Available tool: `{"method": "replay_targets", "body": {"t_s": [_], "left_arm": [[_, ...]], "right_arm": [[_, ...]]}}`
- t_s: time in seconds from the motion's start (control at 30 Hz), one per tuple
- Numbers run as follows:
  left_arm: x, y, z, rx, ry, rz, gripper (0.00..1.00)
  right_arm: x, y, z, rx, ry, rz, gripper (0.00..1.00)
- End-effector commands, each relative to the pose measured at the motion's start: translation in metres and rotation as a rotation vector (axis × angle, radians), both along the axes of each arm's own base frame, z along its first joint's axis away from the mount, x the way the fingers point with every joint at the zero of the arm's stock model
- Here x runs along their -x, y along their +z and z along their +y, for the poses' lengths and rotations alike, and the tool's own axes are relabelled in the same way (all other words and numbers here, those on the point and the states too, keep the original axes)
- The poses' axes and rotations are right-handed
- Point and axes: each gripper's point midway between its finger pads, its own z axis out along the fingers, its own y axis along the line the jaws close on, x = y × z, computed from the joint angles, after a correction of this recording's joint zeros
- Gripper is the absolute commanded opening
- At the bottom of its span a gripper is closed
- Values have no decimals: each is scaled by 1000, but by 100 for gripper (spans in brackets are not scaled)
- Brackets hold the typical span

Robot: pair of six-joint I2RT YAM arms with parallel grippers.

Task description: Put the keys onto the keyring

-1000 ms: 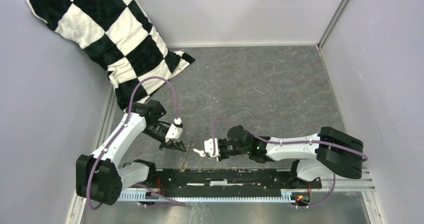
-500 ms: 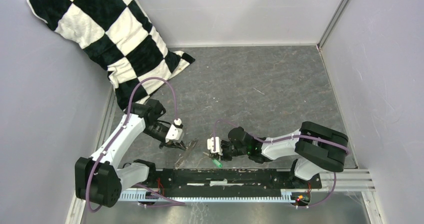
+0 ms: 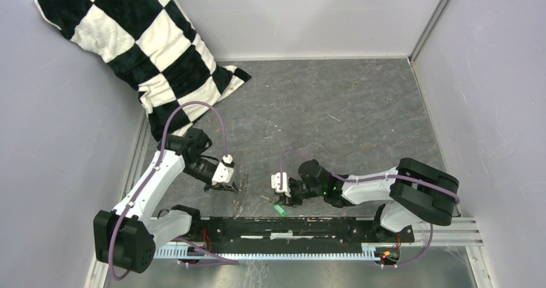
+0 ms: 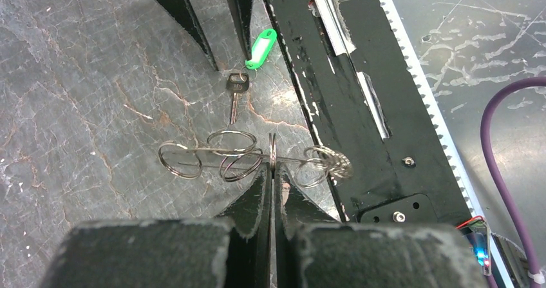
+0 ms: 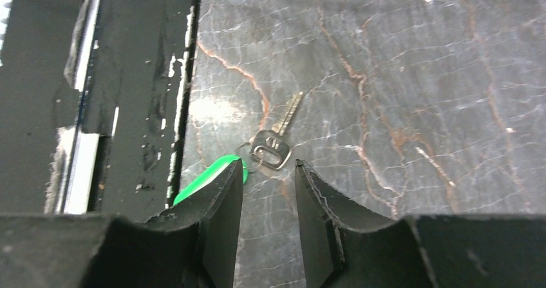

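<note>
The left hand (image 4: 272, 172) is clenching shut on the keyring (image 4: 273, 147), its two dark fingers (image 4: 254, 191) pressing together on the thin silvery loop, which is showing edge-on in the left wrist view. Small rings (image 4: 181, 160) are hanging strung along a thin wire to either side of the grip, some overlapping one another, and they are held well above the grey marbled surface (image 4: 96, 75). In the top view the left hand (image 3: 226, 186) is reaching toward the middle, near the black rail (image 3: 309, 227) that is running along the near edge.

The right hand (image 5: 268, 167) is standing released, its fingers (image 5: 222, 198) spread apart with nothing gripped between them. The key (image 5: 273, 143) is lying flat on the surface just beyond the fingertips, its blade pointing away from the rail and its head joined by a little ring to the green tag (image 5: 206, 178). The tag is lying beside the edge of the black rail, partly hidden by one finger.

From the left wrist, the key (image 4: 236, 95) and the green tag (image 4: 261, 46) are lying near the keyring but apart from it. A checkered pillow (image 3: 135, 43) is leaning in the far left corner.
</note>
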Motion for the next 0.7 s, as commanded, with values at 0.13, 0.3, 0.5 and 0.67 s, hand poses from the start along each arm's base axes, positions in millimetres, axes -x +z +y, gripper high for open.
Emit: {"method": "replay_targets", "body": {"t_s": [0.13, 0.3, 0.5, 0.67], "left_arm": [[1, 3, -1, 13, 12, -8, 2], [1, 4, -2, 17, 15, -2, 2], [1, 4, -2, 17, 15, -5, 2], [1, 4, -1, 16, 18, -6, 2]], "right_arm": [[15, -3, 0, 4, 44, 82, 43], [1, -12, -5, 86, 66, -38, 42], [-4, -8, 1, 77, 128, -120, 41], [0, -1, 6, 61, 186, -136, 40]]}}
